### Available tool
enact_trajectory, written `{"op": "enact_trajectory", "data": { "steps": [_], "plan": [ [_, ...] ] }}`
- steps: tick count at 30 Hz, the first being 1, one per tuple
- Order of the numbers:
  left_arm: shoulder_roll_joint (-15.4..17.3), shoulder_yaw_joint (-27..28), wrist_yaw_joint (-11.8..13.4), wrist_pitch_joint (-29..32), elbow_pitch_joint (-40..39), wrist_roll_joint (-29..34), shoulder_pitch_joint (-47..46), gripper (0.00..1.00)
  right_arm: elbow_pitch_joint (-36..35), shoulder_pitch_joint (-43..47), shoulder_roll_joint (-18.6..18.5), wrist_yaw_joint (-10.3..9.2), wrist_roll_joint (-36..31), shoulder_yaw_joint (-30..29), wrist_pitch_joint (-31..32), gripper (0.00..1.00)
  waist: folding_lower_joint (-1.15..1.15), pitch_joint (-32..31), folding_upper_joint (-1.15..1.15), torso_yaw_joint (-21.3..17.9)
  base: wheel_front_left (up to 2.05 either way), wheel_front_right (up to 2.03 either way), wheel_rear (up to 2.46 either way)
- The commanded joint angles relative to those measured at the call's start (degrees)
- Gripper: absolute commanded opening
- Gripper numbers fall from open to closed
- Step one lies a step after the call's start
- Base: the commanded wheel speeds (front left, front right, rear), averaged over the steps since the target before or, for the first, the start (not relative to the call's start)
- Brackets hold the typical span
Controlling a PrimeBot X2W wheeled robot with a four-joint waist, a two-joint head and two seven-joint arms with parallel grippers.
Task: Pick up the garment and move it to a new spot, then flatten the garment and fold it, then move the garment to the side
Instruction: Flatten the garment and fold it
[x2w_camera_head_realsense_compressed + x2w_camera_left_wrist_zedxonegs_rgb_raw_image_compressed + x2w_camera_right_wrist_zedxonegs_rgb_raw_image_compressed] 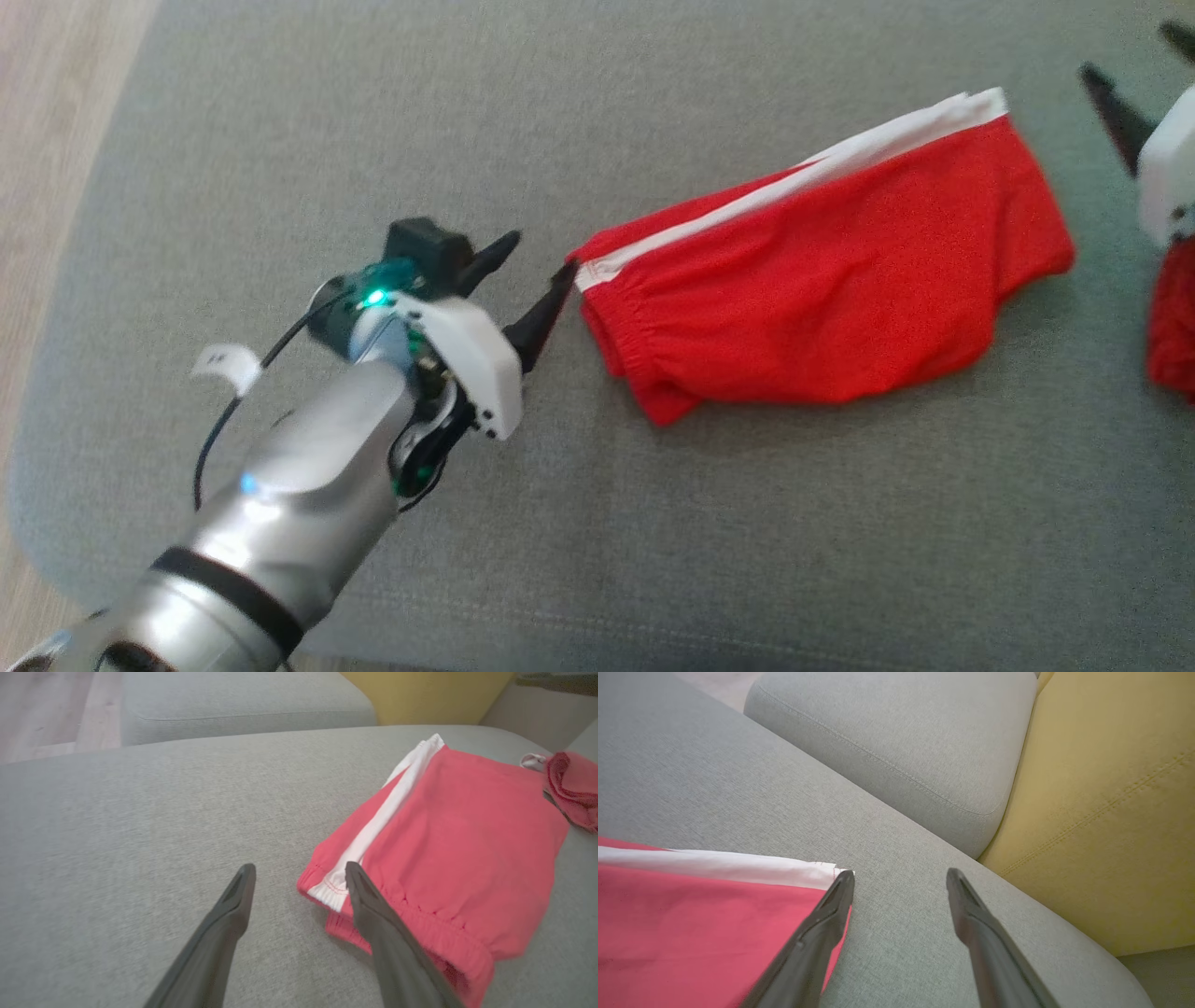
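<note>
Judging from the tidy fold, your next step is moving aside the red shorts (pixel 822 280), lying at two o'clock on the sofa cushion (pixel 653 541). Left gripper (pixel 541 255) and right gripper (pixel 900 877) flank them, jaws wide, empty: pinch both ends.
</note>
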Motion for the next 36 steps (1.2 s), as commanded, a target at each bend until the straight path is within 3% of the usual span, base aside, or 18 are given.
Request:
{"op": "enact_trajectory", "data": {
  "steps": [1, 11, 15, 19, 28, 36],
  "plan": [
    [2.31, 2.48, 0.67, -0.86, -0.83, -0.57, -0.97, 1.0, -0.13, 1.41, -0.31, -0.05, 0.35, -0.79, -1.71, 1.0, 0.0, -2.59, 0.0, -1.74, 0.0, 0.0, 0.0],
    [5.26, 10.92, 7.34, -5.39, -5.71, -3.61, 7.81, 1.0, 2.35, 10.7, 5.04, -0.05, 2.6, -7.3, -15.11, 1.0, 0.0, -11.5, 0.0, -6.66, 0.0, 0.0, 0.0],
    [5.39, 19.14, 10.14, -5.56, -12.48, -2.09, 13.28, 1.0, 1.48, 15.18, 7.02, -0.05, 3.32, -10.6, -17.8, 1.0, 0.0, -13.76, 0.0, -8.5, 0.0, 0.0, 0.0],
    [3.37, 29.06, 11.72, -5.58, -19.12, 1.2, 20.67, 1.0, -0.17, 19.79, 8.09, -0.05, 2.22, -15.56, -18.96, 1.0, 0.0, -15.49, 0.0, -10.1, 0.0, 0.0, 0.0],
    [-3.84, 42.97, 8.92, -5.59, -27.18, 11.95, 33.77, 1.0, -11.52, 35.97, 13.53, -0.05, -7.94, -38.17, -19.11, 1.0, 0.0, -16.32, 0.0, -13.24, 0.0, 0.0, 0.0],
    [-7.98, 48.28, 3.71, -5.59, -29.36, 21.36, 40.97, 1.0, -20.48, 50.62, 22.41, -0.05, -22.79, -51.96, -19.12, 1.0, 0.0, -16.05, 0.0, -14.3, 0.0, 0.0, 0.0]
  ]
}}
